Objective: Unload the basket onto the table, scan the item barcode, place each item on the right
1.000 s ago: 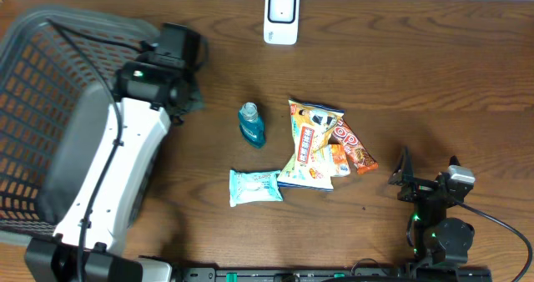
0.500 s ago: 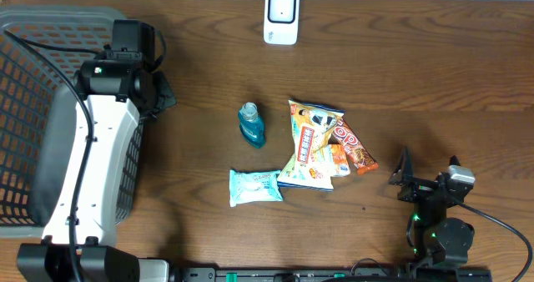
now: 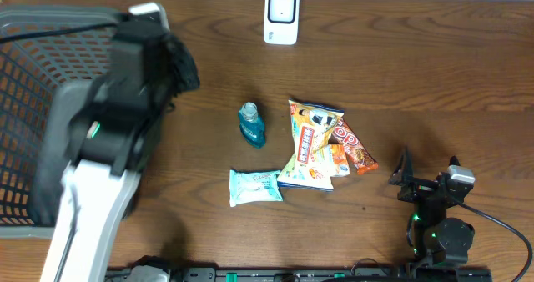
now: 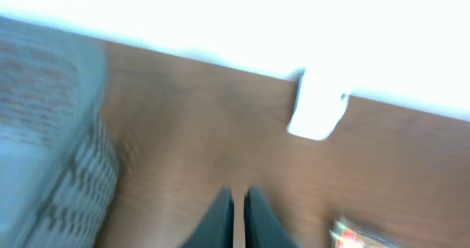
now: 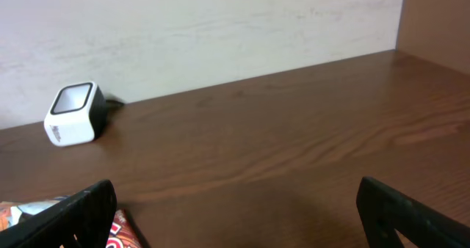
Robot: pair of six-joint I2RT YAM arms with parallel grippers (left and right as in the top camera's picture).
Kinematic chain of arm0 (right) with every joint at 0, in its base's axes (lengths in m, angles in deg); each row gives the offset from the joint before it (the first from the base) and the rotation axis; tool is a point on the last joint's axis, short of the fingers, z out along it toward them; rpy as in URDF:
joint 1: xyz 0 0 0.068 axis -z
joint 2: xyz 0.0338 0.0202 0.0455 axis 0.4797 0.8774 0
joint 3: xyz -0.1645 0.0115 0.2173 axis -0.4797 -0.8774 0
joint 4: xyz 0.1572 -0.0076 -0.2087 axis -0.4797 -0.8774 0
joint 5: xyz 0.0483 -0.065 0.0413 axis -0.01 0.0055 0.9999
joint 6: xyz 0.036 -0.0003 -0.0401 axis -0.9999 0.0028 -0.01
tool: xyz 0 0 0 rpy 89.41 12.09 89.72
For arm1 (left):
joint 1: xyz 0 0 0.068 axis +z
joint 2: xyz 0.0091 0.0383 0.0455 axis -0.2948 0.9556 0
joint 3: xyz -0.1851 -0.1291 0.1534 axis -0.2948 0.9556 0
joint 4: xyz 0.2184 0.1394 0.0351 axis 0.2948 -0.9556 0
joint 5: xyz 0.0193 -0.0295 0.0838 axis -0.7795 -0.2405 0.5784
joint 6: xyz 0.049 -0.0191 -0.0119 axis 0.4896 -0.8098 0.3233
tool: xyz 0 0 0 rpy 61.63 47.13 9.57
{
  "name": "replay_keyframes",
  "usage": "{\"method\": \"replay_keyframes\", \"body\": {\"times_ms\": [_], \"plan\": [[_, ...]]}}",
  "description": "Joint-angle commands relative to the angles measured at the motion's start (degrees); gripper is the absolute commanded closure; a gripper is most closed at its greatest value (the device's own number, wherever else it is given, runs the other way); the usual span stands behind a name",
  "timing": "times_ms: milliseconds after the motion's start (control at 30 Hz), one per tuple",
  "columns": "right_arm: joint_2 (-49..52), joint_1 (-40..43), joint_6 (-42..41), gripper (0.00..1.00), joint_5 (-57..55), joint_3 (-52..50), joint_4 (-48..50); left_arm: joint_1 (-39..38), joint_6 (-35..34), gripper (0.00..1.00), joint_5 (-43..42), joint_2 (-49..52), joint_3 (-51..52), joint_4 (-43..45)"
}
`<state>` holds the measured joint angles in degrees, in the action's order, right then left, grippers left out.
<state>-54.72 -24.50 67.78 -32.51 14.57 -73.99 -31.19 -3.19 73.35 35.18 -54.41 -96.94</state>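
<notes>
The table (image 3: pixel 434 73) is grained dark wood. The scanner (image 3: pixel 281 17) is smooth white plastic, the basket (image 3: pixel 33 107) grey plastic mesh, the snack packets (image 3: pixel 313 144) glossy film, the bottle (image 3: pixel 251 123) clear blue plastic.

Nothing reads clearly — the yellow snack packet (image 3: pixel 312 144) bears a red printed panel, the orange packet (image 3: pixel 355 151) white letters — all too small to make out.

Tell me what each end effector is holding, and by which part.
Nothing is held. The left end effector is shut with nothing between its fingers, and the right end effector stands open and empty.
</notes>
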Motion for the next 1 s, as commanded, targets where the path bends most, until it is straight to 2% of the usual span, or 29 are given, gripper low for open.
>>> {"method": "replay_keyframes", "body": {"times_ms": [0, 67, 233, 333, 433, 767, 867, 967], "plan": [[-0.31, -0.09, 0.42, 0.01, 0.09, -0.04, -0.22, -0.02, 4.17, 0.87, 3.63, -5.62, -0.39, 6.64], [-0.31, -0.09, 0.42, 0.01, 0.09, -0.04, -0.22, -0.02, 3.17, 0.83, 9.29, -7.69, -0.39, 10.91], [-0.31, -0.09, 0.42, 0.01, 0.09, -0.04, -0.22, -0.02, 2.36, 0.60, 24.20, -11.23, -0.39, 17.00], [-0.31, -0.09, 0.42, 0.01, 0.09, -0.04, -0.22, -0.02, 6.38, 0.46, 26.14, -12.79, -0.39, 17.38], [-0.31, -0.09, 0.42, 0.01, 0.09, -0.04, -0.22, -0.02, 9.60, 0.37, 26.14, -14.12, -0.39, 17.81], [-0.31, -0.09, -0.96, 0.01, 0.66, -0.04, -0.11, -0.04, 8.52, 0.34, 16.59, -19.98, -0.37, 13.20], [-0.31, -0.09, -7.19, 0.01, 6.95, -0.04, -0.37, -0.04, 8.52, 0.33, 15.13, -22.36, 0.28, 13.07], [-0.31, -0.09, -20.06, 0.01, 19.61, -0.04, 0.76, -0.02, 8.52, 0.33, 14.25, -25.86, 2.49, 13.53]]}}
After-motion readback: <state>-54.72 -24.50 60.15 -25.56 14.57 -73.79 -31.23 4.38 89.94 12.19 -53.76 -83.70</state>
